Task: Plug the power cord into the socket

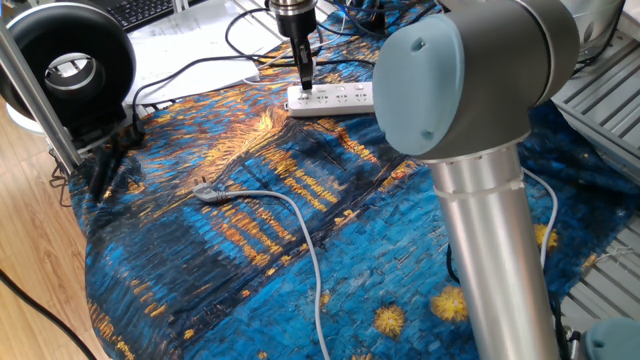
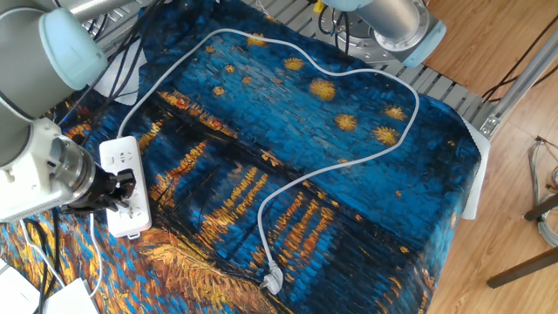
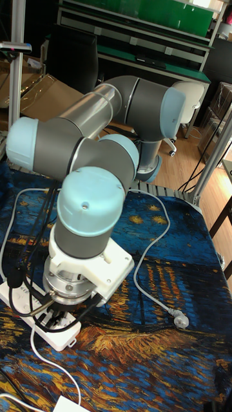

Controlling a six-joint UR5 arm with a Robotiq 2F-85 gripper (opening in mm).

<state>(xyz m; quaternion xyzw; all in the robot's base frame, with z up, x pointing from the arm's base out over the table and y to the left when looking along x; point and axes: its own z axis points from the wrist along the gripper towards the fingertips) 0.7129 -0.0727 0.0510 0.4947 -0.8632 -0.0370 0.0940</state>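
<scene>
Worktop point(image 1: 250, 250): covered by a blue and gold starry-night cloth; everything of mine sits on it.

My arm point(image 3: 90, 212): its big grey joints fill the tall fixed view and hide most of what lies under my wrist.

Grey cable point(image 2: 349, 166): long, looping over the cloth, its grey plug point(image 2: 272, 281) lying loose mid-cloth, well apart from me. Not my concern.

Socket point(image 2: 122, 187): the white power strip lies flat at the far side of the cloth, with me directly over one end of it.

Power cord point(image 2: 91, 240): the thin white cable trails off from under my end effector towards the worktop's edge; no plug sits between my fingers, their closed tips at or just above the strip's face. Whether the plug's pins are seated I cannot tell.

End effector point(image 1: 304, 78): pointing straight down, narrow, closed on nothing, its tips touching or nearly touching the strip.

Risk: I judge misalignment the main danger. The strip is unfixed, so an off-centre push could slide or tip it instead of seating the pins, and the plug could twist in my grip.
</scene>
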